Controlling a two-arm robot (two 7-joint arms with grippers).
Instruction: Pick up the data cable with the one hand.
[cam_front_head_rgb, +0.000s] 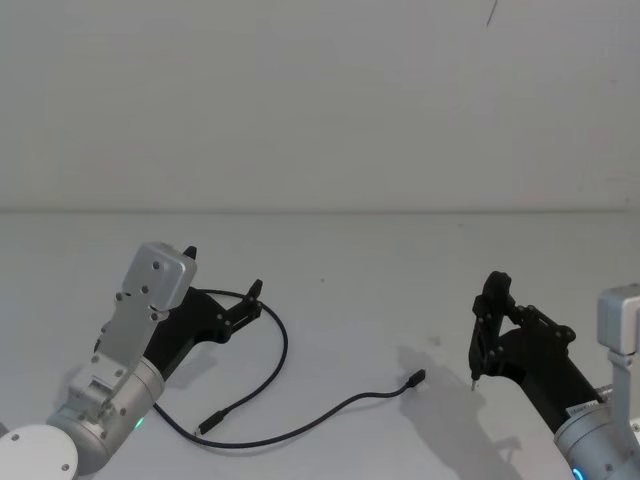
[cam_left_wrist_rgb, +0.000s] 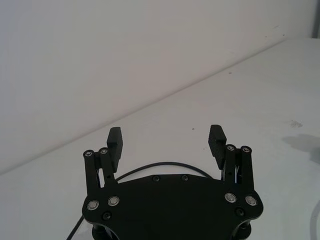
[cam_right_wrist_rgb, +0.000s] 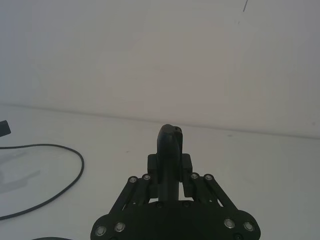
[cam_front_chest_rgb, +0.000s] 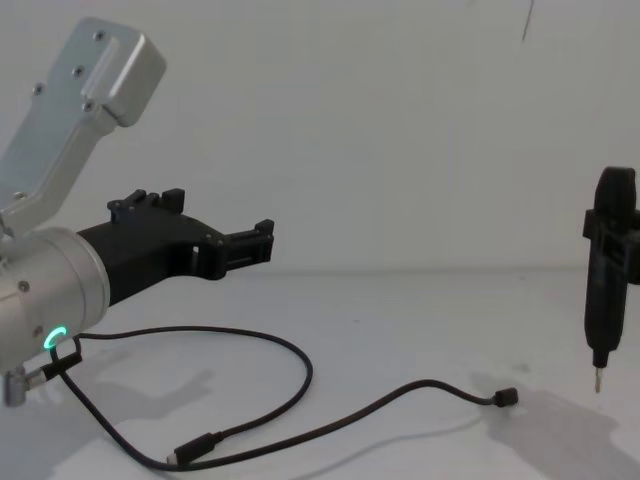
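Left gripper (cam_left_wrist_rgb: 166, 133) over thin black cable (cam_front_head_rgb: 286, 342)

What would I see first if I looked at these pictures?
A long black data cable snakes in loops across the white table. The left gripper hangs open above its left loop, with a green ring glowing on the arm behind it. The right gripper, shut around a black pen-like tool, is at the right, apart from the cable.

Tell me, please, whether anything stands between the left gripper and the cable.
Nothing visible does. The left gripper, fingers open, hangs over the cable loop lying on the table. The right gripper is parked off to the right.
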